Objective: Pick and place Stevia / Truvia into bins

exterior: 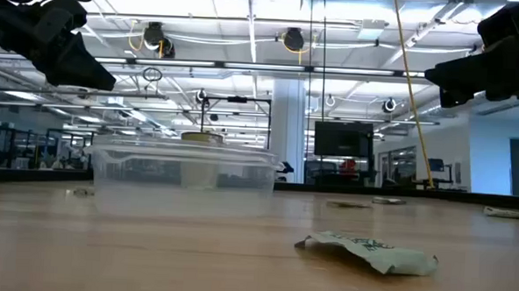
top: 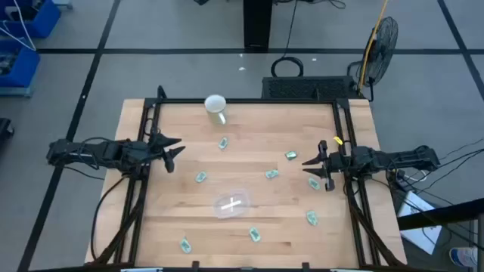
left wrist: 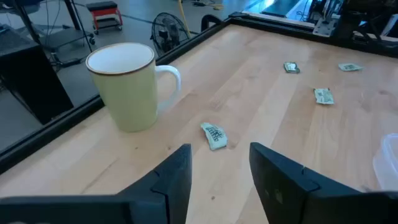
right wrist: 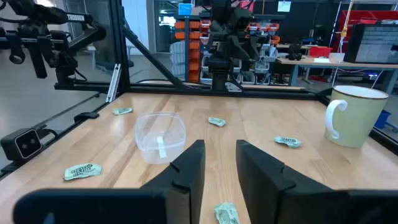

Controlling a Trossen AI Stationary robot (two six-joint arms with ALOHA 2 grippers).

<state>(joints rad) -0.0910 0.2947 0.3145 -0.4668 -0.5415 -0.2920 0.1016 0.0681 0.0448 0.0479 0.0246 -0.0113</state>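
Several small pale green and white sachets lie flat and scattered over the wooden table, one near the middle [top: 271, 174], one close before my left fingers [left wrist: 214, 135] and one just below my right fingers [right wrist: 227, 213]. The see-through plastic bowl [top: 233, 204] stands on its base toward the near middle of the table, also seen as the bowl [right wrist: 160, 137] in the right wrist view. My left gripper [top: 175, 148] hovers open above the table's left side. My right gripper [top: 314, 168] hovers open above the right side. Neither holds anything.
A pale mug [top: 216, 108] stands upright near the far edge; the same mug [left wrist: 127, 84] is left of my left fingers' line. A black frame rail [top: 344, 128] borders the table. A crumpled sachet [exterior: 369, 251] lies close to the low camera. Bare wood lies between the sachets.
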